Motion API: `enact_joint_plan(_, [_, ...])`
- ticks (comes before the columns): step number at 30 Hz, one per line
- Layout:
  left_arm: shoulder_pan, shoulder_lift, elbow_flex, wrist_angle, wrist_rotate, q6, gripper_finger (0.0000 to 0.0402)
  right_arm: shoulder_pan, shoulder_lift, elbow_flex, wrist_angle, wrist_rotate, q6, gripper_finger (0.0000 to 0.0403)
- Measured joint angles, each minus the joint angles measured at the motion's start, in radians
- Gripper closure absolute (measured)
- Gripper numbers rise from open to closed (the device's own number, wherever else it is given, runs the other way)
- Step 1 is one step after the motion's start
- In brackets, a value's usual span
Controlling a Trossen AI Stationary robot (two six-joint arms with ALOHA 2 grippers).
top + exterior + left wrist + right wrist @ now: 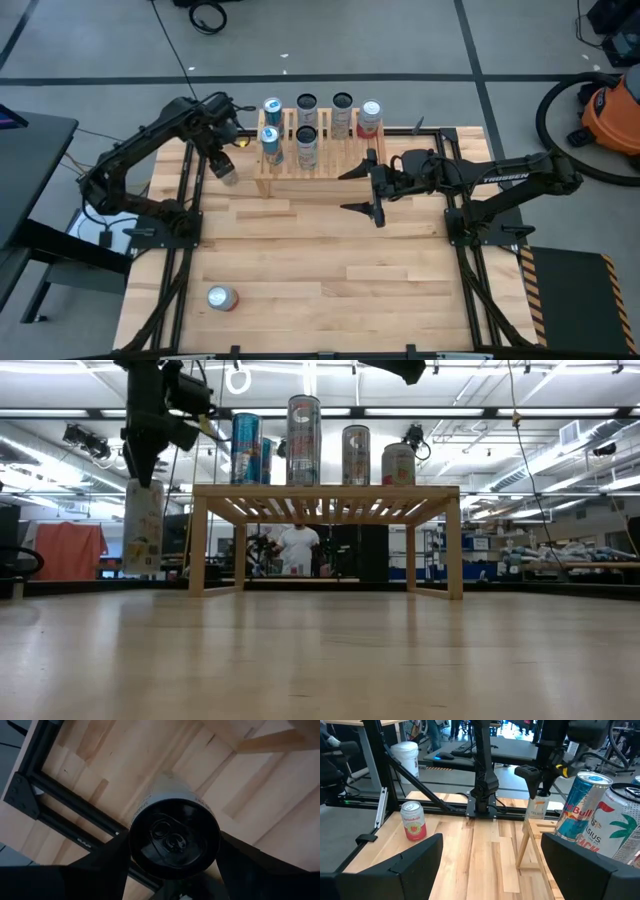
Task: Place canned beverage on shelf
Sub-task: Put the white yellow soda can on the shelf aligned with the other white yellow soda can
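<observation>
The shelf is a light wooden rack of thin parallel slats on square legs, carrying six upright aluminium cans: blue ones at its left end, dark ones in the middle and a red-and-white one at its right end. Just off its left end, the left gripper hangs above the plank tabletop, its dark fingers closed on a tall white can, a smooth cylinder held upright, clear of the wood. The right gripper, jaws wide and empty, sits at the shelf's right front corner. A red can stands on the planks, well apart from the shelf.
</observation>
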Motion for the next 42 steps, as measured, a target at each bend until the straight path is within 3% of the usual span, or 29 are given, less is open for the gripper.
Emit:
enact_joint_plan(10, [-0.118,-0.03,0.223,-0.16,0.001,-0.094,0.0147,0.0,0.0,0.0,0.073,-0.037,0.001,0.0055])
enact_joint_plan(19, [-0.269,-0.037,0.402,-0.159,0.069,-0.172,0.0147,0.0,0.0,0.0,0.138,-0.049,0.052,0.0055])
enact_joint_plan(27, [-0.367,-0.036,0.415,-0.153,0.137,-0.223,0.0147,0.0,0.0,0.0,0.141,-0.047,0.051,0.0055])
enact_joint_plan(42, [-0.519,-0.036,0.412,-0.155,0.123,-0.332,0.0147,0.001,0.02,0.0,0.14,-0.045,0.054,0.0055])
